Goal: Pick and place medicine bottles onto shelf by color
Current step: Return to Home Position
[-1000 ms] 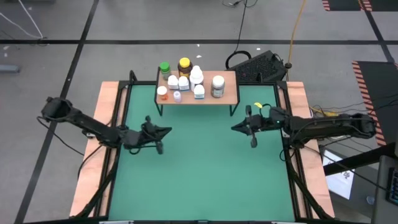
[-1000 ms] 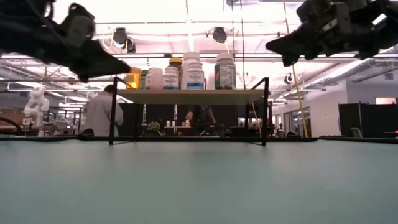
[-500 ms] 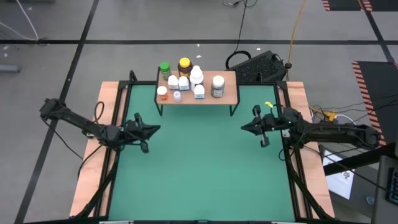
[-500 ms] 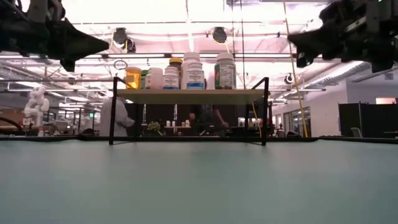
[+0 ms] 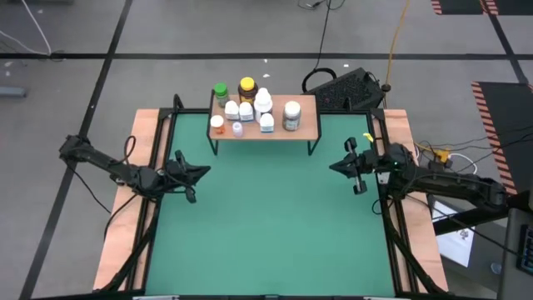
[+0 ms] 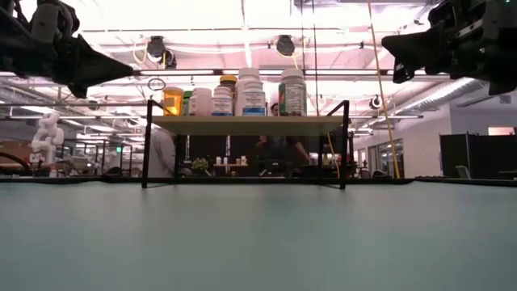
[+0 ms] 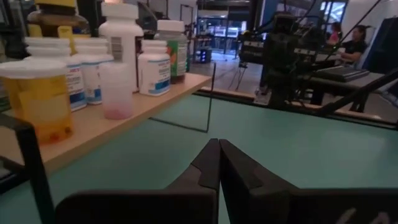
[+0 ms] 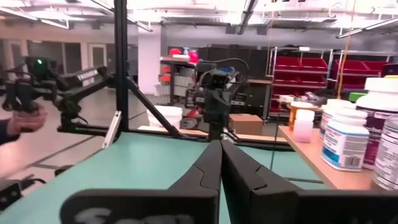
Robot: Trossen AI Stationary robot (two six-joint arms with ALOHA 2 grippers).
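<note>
Every one of the medicine bottles (image 5: 246, 111) is up on the shelf (image 5: 306, 125), which stands at the middle of the far edge of the green mat (image 5: 266, 225). The green-capped bottle (image 5: 220, 90) and the amber bottle (image 5: 246, 87) sit along the shelf's back edge, the orange-banded one (image 5: 217, 123) is at its front left corner, and the big greyish bottle (image 5: 291, 115) is towards its right end. Nothing is left on the mat itself, so I'd say the sorting is over and the arms are only heading home.

The left gripper (image 5: 203, 170) hangs near the mat's left edge with its fingers pressed together and nothing between them. The right gripper (image 5: 335, 167) does the same near the right edge, also closed and empty.

To finish well, each arm should draw straight back towards its own side, staying high. The jaws should stay shut, and neither arm should swing towards the far edge, where a knock to a shelf leg could topple the tightly packed bottles. A slow, even retreat should do it.

A second ago both grippers reached further in over the mat, closer to its middle and to each other. Now each has pulled outward to its own edge, and the gap between them is much wider. The bottles and shelf look unmoved
</note>
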